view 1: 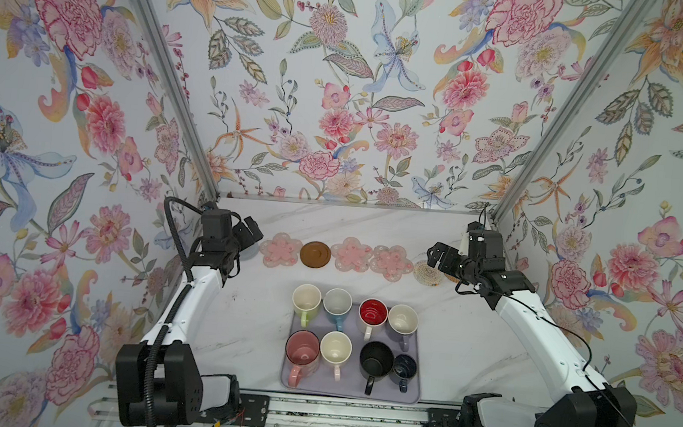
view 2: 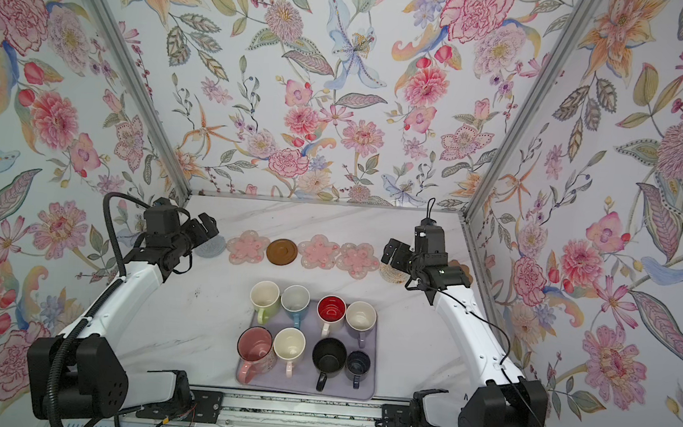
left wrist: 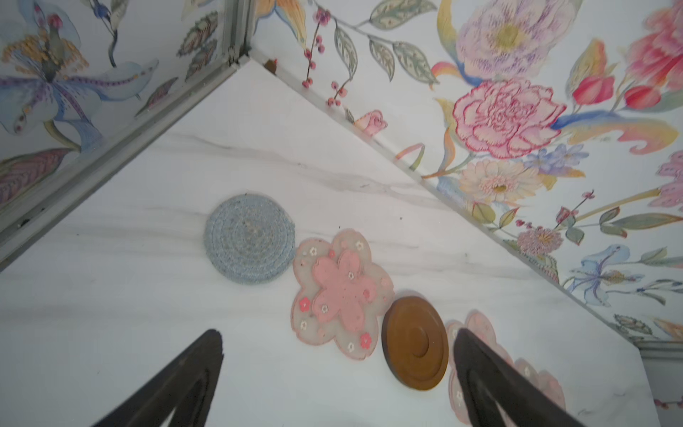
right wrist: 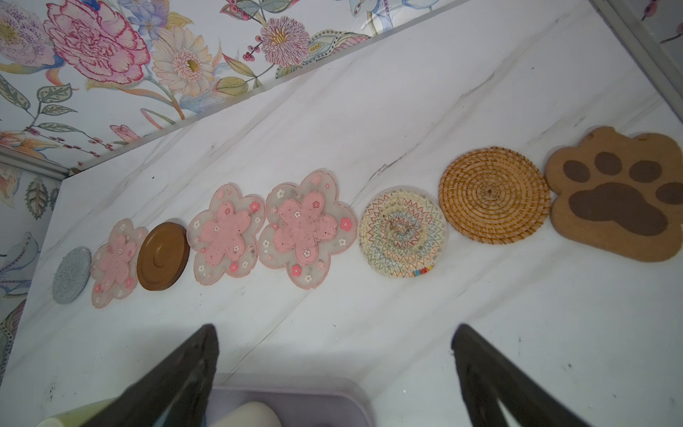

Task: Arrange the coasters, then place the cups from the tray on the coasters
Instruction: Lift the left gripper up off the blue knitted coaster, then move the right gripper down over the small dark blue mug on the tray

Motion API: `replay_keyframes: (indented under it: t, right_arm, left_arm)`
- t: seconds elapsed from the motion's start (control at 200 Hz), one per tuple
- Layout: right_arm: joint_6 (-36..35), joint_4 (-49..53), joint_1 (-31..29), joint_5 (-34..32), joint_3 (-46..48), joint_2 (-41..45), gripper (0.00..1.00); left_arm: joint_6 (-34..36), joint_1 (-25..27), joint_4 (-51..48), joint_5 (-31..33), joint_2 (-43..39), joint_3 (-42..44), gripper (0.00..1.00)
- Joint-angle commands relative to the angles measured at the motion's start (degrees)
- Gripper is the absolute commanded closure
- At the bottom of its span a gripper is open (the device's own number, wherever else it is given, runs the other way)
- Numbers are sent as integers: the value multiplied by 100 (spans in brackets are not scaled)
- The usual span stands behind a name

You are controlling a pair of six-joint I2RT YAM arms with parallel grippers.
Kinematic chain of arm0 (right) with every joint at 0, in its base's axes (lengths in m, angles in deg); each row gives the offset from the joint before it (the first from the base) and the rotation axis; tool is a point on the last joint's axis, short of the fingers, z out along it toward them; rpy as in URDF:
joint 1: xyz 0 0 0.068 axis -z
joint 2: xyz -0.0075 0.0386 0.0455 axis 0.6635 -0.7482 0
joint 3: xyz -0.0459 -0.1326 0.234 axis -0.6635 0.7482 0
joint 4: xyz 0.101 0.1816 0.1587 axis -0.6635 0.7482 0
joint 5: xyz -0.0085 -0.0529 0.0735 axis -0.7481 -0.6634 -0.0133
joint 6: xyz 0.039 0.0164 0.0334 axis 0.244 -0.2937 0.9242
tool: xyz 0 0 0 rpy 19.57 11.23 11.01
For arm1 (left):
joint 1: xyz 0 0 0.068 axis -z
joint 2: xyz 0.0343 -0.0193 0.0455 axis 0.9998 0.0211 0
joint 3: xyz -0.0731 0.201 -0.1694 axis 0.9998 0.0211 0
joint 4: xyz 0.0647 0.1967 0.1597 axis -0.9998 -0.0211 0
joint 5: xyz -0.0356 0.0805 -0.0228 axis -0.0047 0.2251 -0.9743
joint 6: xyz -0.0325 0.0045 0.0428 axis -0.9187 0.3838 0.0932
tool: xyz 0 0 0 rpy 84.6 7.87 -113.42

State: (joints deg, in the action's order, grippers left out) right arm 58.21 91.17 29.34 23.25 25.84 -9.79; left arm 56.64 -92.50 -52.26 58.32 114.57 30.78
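In a top view, eight cups (view 1: pixel 306 299) stand on the tray (view 1: pixel 349 390), with the coasters (view 1: pixel 315 254) in a row behind. Left wrist: left claw (left wrist: pixel 338 380) wide open, empty, above that row. Right wrist: right claw (right wrist: pixel 332 377) likewise; I'd pinch one cup's wall and lift straight up.

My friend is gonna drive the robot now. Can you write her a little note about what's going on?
Left gripper: open, empty, by the grey woven round coaster at one end of the row.
Right gripper: open, empty, near the brown paw-shaped coaster at the other end.
Eight flat coasters lie in one row along the back, all bare.
Eight handled mugs stand upright on the pale lavender rectangular tray.
Done: coasters arranged. Left: move every mug onto a coaster.
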Motion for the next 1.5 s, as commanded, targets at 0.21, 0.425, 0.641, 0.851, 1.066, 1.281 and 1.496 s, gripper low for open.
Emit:
replay_keyframes:
  t: [0.21,0.425,0.641,0.851,1.066,1.281,1.496]
  right_arm:
    - [114,1282,-53,-5,-91,477,1]
    - [439,2403,-887,-322,78,1080,1]
    - [1399,3215,-2067,-581,201,1589,1]
    - [2508,3655,-3568,-1157,595,1990,1]
    - [3355,3862,-4675,-1417,876,2379,5]
    - [4235,3863,-5771,-1702,1206,2392,8]
    - [5059,3859,-6716,-1926,1381,2241,12]
  left_arm:
    - [739,366,466,-632,-600,15,1]
    - [942,563,875,-717,-1315,424,1]
    - [1015,572,774,-558,-1765,700,1]
    - [1013,573,658,-372,-1841,679,1]
    - [954,564,493,-83,-1882,683,1]
    - [938,570,417,95,-2011,718,1]
    - [938,563,333,142,-2086,688,1]
